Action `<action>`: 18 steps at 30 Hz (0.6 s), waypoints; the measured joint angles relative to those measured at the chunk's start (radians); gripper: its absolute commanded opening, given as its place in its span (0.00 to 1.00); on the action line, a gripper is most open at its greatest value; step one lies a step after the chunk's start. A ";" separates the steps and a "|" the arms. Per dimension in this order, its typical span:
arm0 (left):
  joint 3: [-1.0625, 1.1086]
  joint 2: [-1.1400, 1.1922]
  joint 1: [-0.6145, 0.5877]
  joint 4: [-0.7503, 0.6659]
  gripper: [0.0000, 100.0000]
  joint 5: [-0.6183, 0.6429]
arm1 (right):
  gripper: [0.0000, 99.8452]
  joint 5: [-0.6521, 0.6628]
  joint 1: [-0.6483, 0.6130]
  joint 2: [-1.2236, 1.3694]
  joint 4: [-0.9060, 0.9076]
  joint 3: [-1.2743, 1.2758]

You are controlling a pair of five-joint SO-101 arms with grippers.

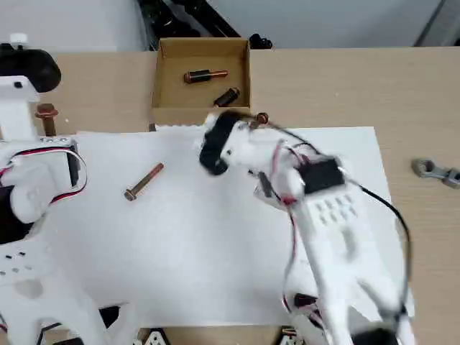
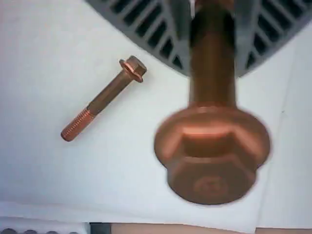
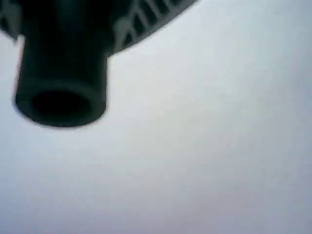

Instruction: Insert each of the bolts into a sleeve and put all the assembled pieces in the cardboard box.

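Bolt (image 2: pixel 212 156) looms close; cardboard box (image 1: pixel 169 90) holds two assembled pieces (image 1: pixel 205 75).

A black sleeve (image 3: pixel 61 83) sticks out from the right arm's fingers (image 3: pixel 146 14), very close to the camera. It is a plain round tube, dark and matte. Its open end faces the lens, so the hollow bore shows as a darker oval inside a thick rim. The other end of the tube runs in among the grey fingers and is held there. One finger shows a ribbed grey face just beside the tube. Behind the sleeve spreads a plain white sheet (image 3: pixel 209 146), pale and even; whether the tube's rim touches it cannot be told
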 measured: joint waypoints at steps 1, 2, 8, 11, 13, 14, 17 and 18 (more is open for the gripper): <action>0.000 0.000 0.000 0.000 0.01 0.000 | 0.00 -0.069 0.012 -0.063 -0.008 0.000; 0.000 0.000 0.000 0.000 0.01 0.000 | 0.00 -0.137 0.028 -0.121 -0.012 0.000; 0.000 0.000 0.000 0.000 0.01 0.000 | 0.00 -0.446 0.222 -0.368 -0.003 0.006; 0.000 0.000 0.000 0.000 0.01 0.000 | 0.00 -0.509 0.296 -0.393 0.012 0.075; 0.000 0.000 0.000 0.000 0.01 0.000 | 0.00 -0.520 0.308 -0.394 0.012 0.147; 0.000 0.000 0.000 0.000 0.01 0.000 | 0.00 -0.523 0.308 -0.394 0.008 0.186; 0.000 0.000 0.000 -0.008 0.01 0.008 | 0.00 -0.532 0.296 -0.394 -0.048 0.296; 0.000 0.000 0.000 -0.017 0.01 0.015 | 0.00 -0.540 0.282 -0.394 -0.072 0.325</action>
